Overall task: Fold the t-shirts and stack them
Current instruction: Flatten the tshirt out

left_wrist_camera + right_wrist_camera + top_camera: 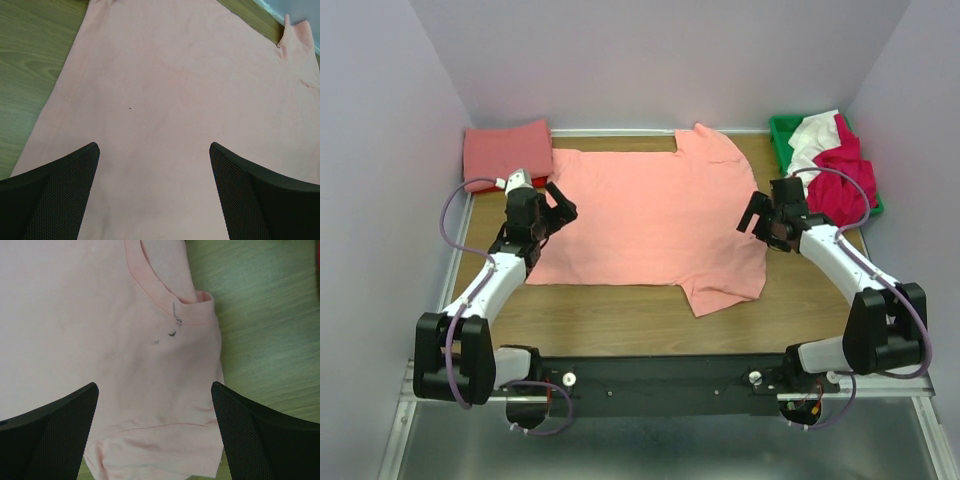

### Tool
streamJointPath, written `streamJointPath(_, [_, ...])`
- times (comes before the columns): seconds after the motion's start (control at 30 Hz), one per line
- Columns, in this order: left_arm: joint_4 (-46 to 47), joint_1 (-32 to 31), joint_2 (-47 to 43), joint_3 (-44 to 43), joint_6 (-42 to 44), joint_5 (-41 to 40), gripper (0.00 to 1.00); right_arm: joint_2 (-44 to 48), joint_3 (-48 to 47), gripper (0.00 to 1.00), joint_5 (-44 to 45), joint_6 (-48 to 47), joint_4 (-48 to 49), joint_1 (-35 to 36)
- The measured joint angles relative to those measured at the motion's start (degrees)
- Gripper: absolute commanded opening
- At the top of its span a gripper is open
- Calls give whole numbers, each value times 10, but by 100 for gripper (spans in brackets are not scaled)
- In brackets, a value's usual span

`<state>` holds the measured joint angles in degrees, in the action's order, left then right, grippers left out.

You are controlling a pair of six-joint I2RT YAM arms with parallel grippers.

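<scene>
Our left gripper [155, 150] hangs with its fingers wide apart and nothing between them, just over the hem end of the salmon shirt [650, 215]; our right gripper [155, 390] is spread the same way, empty, above the collar [165, 295] and the near sleeve [725, 290]. The shirt lies flat and open across the middle of the table [620, 318], collar to the right. We judge it light, limp and quick to drag and wrinkle, so we would pinch it at the edges, hem corners on the left, shoulder or sleeve on the right, and lift both ends together. A folded shirt [507, 150] sits at the far left corner; white and magenta shirts [832, 165] lie heaped in the green bin [780, 135] at the far right
</scene>
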<state>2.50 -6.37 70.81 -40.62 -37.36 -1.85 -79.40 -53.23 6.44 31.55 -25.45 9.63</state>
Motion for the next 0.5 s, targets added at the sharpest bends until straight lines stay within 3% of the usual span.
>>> streamJointPath(0.3, [17, 0, 16, 21, -9, 5, 98, -9, 42, 99, 20, 30, 1, 0])
streamJointPath(0.5, [-7, 0, -29, 47, -31, -24, 98, -20, 83, 98, 25, 47, 4, 0])
